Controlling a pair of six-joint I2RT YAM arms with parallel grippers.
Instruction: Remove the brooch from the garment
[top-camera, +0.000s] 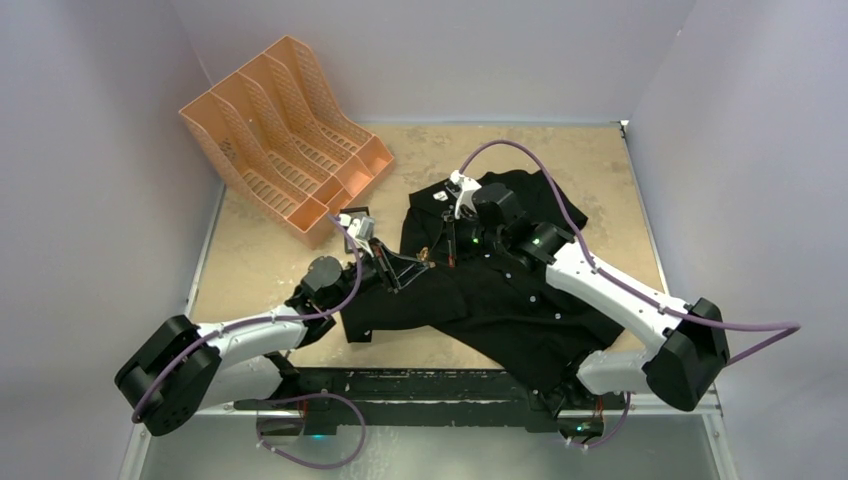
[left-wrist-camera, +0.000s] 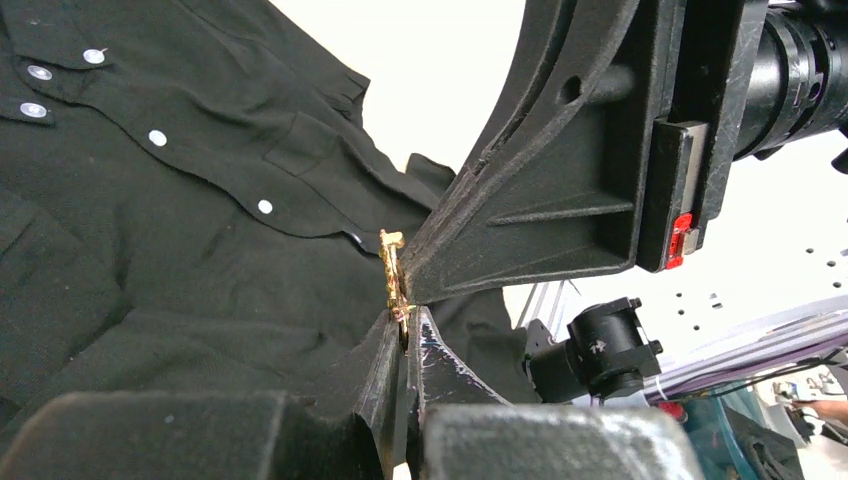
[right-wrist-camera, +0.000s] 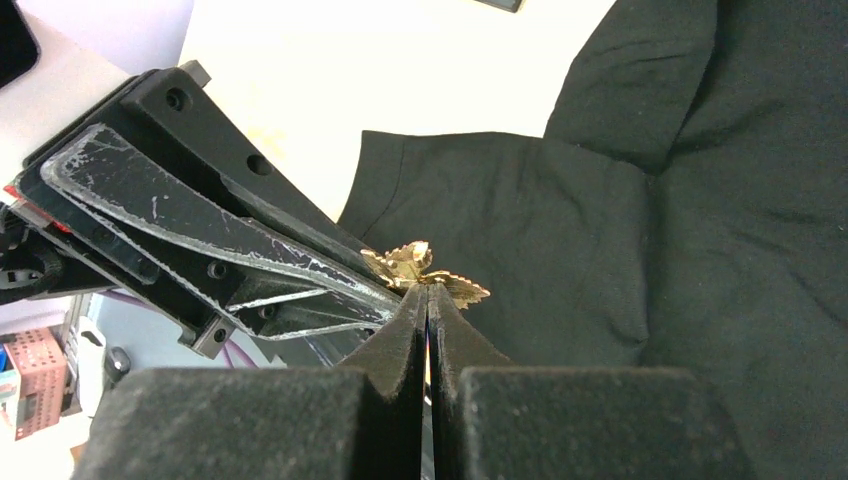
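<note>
The left arm (top-camera: 250, 335) and right arm (top-camera: 610, 290) have white shells, black joints and looping purple cables (top-camera: 520, 150). Black fingers (right-wrist-camera: 240, 165) carry scratched clear pads (right-wrist-camera: 200, 215).

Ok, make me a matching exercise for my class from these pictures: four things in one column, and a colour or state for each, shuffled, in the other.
Things
1. brooch
2. shirt
3. rack
4. left gripper

Colour or state
a. peach
b. shut on the brooch
c. gold
d. black

Pairs: 1-c, 2-d, 3-a, 4-b
</note>
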